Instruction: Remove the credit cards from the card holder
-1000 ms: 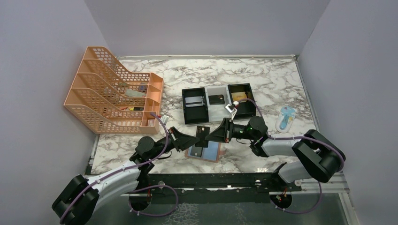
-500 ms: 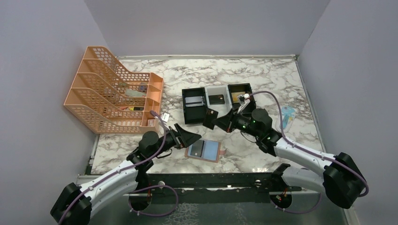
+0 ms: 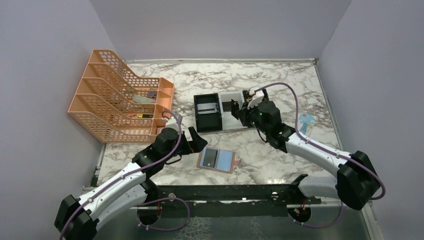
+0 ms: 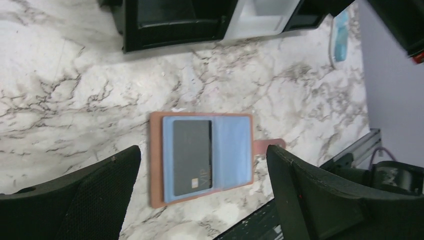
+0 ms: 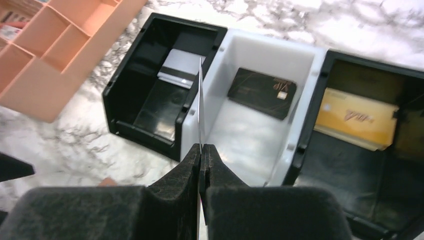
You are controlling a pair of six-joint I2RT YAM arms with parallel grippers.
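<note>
The card holder is lying open and flat on the marble surface, near the front edge, with its light-blue lining facing up. A black card is sitting in its left pocket, and the closing tab is sticking out from the right side.

The left claw is hovering just left of the card holder with its fingers spread wide apart and nothing between them. In the left wrist view, the holder is showing between the two fingers.

The right claw is reaching over the three-compartment tray at the middle of the surface. Its jaws are pressed together on a thin card, which is standing on edge and pointing away from the fingertips. That card is hanging above the white middle compartment.

Inside the tray, a silver-grey card is resting in the left black compartment, a dark brown card is lying in the white compartment, and a yellow card is lying in the right black compartment.

An orange mesh file rack is standing at the left of the surface, and a small blue-and-white packet is lying at the right.
</note>
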